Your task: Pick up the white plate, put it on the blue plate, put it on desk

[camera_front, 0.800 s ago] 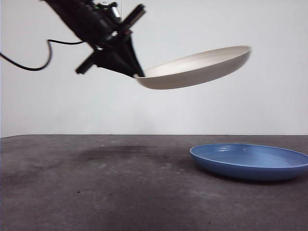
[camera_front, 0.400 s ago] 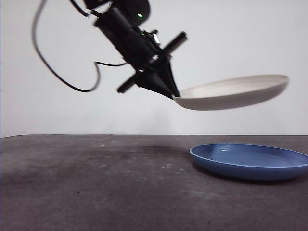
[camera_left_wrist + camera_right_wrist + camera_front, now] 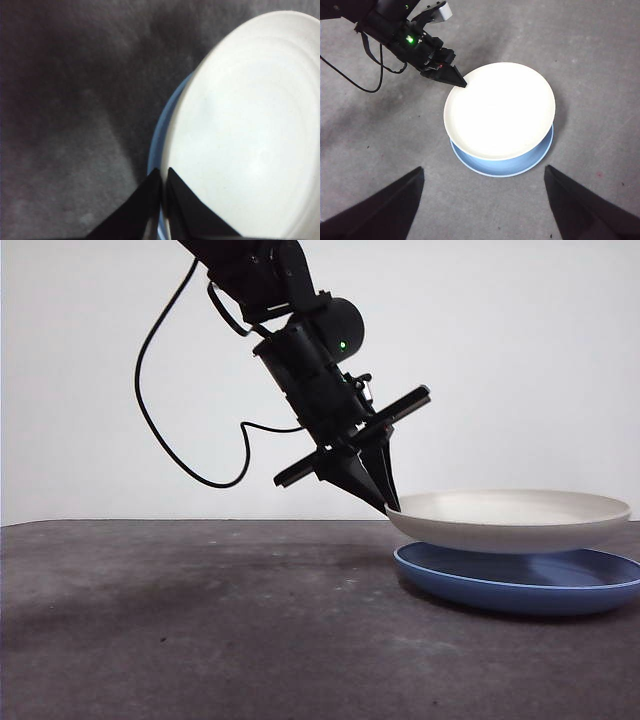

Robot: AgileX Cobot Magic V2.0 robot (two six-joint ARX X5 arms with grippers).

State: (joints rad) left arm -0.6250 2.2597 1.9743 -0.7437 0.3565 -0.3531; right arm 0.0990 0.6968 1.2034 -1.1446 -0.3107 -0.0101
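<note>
Pinching the near rim of the white plate (image 3: 510, 518), the left gripper (image 3: 385, 502) reaches down at a slant from the upper left of the front view, its two black jaws closed tight on the plate's edge. In the left wrist view the jaw tips meet with only a thin slit between them, right at the cream rim (image 3: 240, 130). The white plate sits low over the blue plate (image 3: 520, 580), nearly level; from the front a narrow shadowed gap shows between the two, and I cannot tell whether they touch. Seen from the right wrist camera, the white plate (image 3: 500, 110) covers most of the blue plate (image 3: 520, 162), shifted a little off it, so a blue crescent shows along one side. The blue plate rests flat on the counter (image 3: 200, 620), a dark, mottled grey surface. A black cable (image 3: 160, 390) loops down from the left arm and hangs clear of the plates. The right gripper (image 3: 482, 205) hangs high above the scene, its jaws spread wide apart and holding nothing, well clear of both plates
</note>
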